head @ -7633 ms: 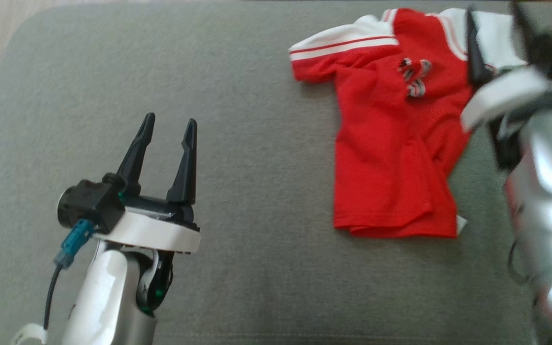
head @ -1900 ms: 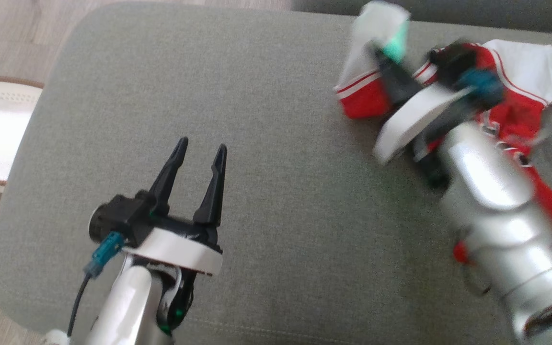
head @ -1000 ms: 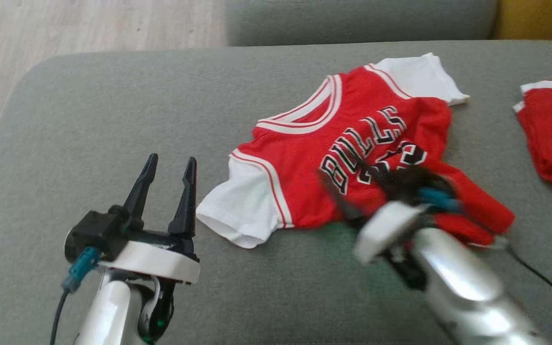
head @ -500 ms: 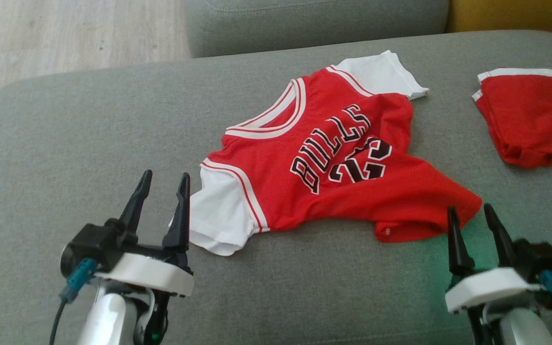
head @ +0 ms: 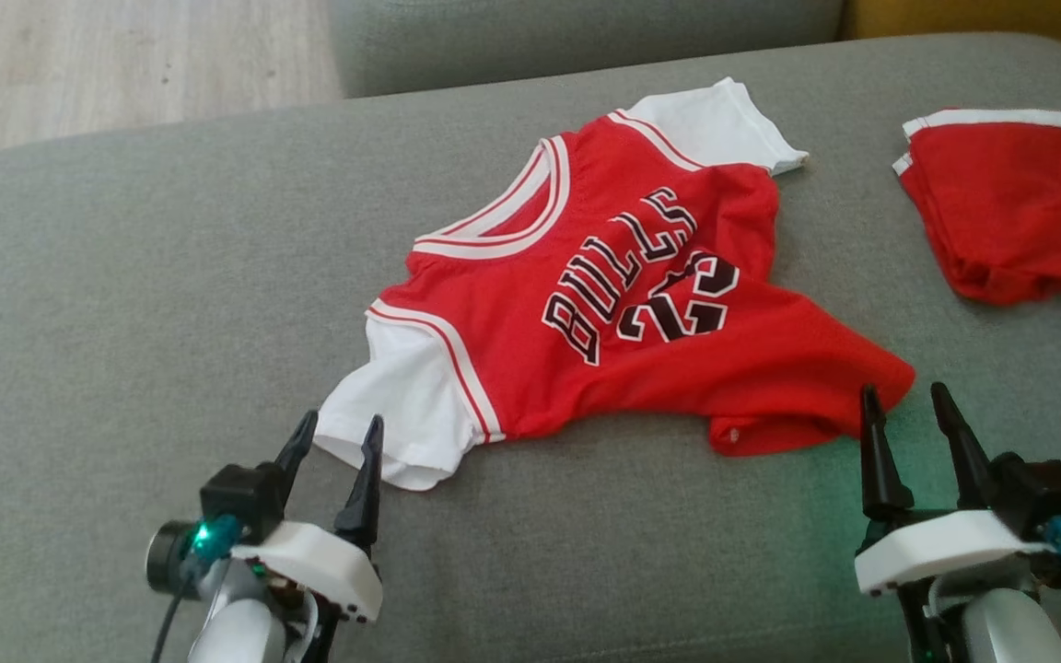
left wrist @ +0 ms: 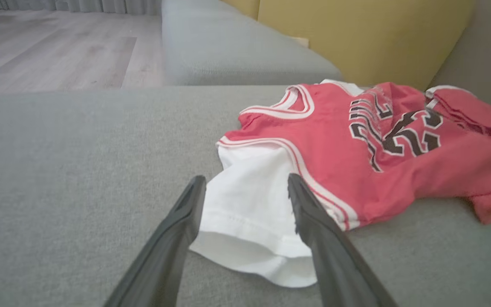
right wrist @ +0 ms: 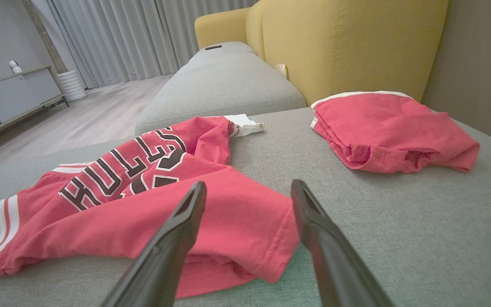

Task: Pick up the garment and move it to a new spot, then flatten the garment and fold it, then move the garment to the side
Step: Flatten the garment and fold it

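- Left pincer (head: 342,420): released, jaws spread and empty, tips just at the open cuff of the white sleeve (head: 402,414).
- Right pincer (head: 904,390): released, empty, tips just beside the red hem corner (head: 811,414); contact can't be told.
- Jersey (head: 641,304): mid sofa seat (head: 171,276), front up, skewed, wrinkled, lower hem bunched.
- Step, judged: relocation looks done and flattening is about to start.
- Next move calls for: each pincer pinching its near edge, sleeve and hem, then pulling apart to smooth the cloth.
- Writing: "BULLS" over "23", black with white outline; no other label readable.
- Folded red garment (head: 1009,221): well apart, on the right.
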